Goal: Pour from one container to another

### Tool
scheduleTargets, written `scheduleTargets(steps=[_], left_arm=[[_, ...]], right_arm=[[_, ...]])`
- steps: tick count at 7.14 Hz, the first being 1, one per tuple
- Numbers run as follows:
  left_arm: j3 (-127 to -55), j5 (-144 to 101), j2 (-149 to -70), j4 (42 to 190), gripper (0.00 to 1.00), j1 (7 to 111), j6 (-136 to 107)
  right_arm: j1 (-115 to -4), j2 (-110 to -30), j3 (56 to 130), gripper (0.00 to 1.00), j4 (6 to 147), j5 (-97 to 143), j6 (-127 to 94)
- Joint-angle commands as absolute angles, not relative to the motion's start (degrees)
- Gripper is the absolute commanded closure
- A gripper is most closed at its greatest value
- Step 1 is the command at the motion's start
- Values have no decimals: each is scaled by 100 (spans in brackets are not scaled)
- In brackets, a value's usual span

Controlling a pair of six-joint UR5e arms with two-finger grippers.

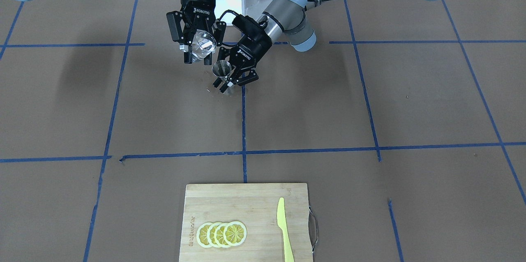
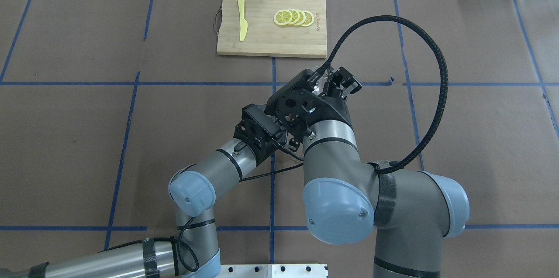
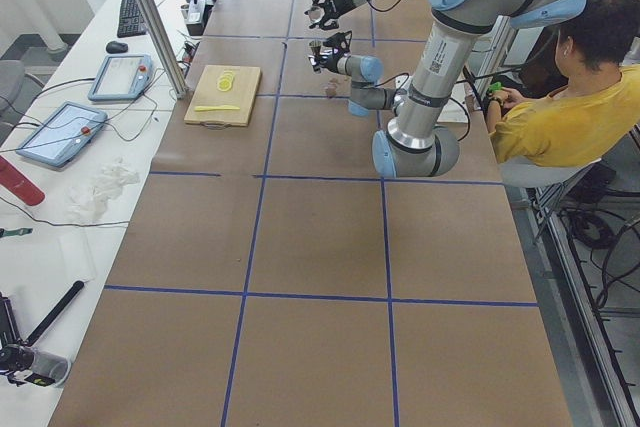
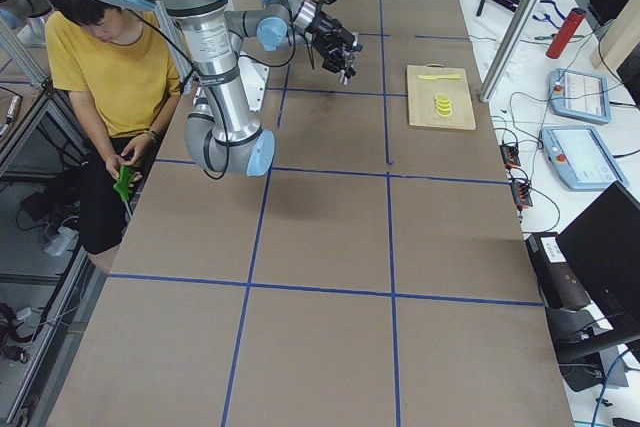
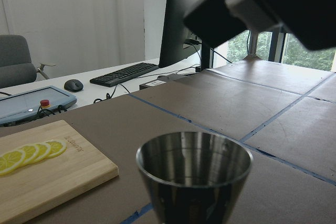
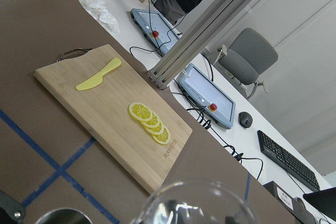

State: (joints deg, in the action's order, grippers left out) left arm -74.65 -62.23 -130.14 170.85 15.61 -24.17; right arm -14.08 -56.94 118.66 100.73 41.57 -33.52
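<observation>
In the front-facing view my right gripper (image 1: 200, 46) is shut on the small clear glass cup (image 1: 204, 43), which is tilted toward the steel jigger (image 1: 222, 68). My left gripper (image 1: 230, 80) is shut on the jigger's lower part and holds it upright well above the table, below and beside the cup. The left wrist view shows the jigger's open cone (image 5: 194, 174) close up, with my right gripper's dark body (image 5: 262, 3) overhead. The cup's rim (image 6: 194, 203) fills the bottom of the right wrist view, and the jigger's rim (image 6: 58, 217) is at the lower left. From overhead both are mostly hidden by the arms.
A wooden cutting board (image 1: 254, 208) lies at the table's far side from the robot, carrying lemon slices (image 1: 222, 234) and a yellow plastic knife (image 1: 284, 229). Small specks mark the paper under the jigger (image 1: 213, 88). A person in a yellow shirt (image 3: 560, 117) sits behind the robot.
</observation>
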Motion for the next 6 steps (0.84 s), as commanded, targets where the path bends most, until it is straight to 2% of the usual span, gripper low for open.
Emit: scheduleTargets(steps=[1,6], left_arm=[[-7462,-6223,-13025,17077,100,1564,-2417],[-7471,-6214,-13034,17103,100,1573,-2417]], right_arm=[[-1406,-5634,11848,100,10116,4157,-2999],[-1468,-5564,11839,100,10396,4140,-2348]])
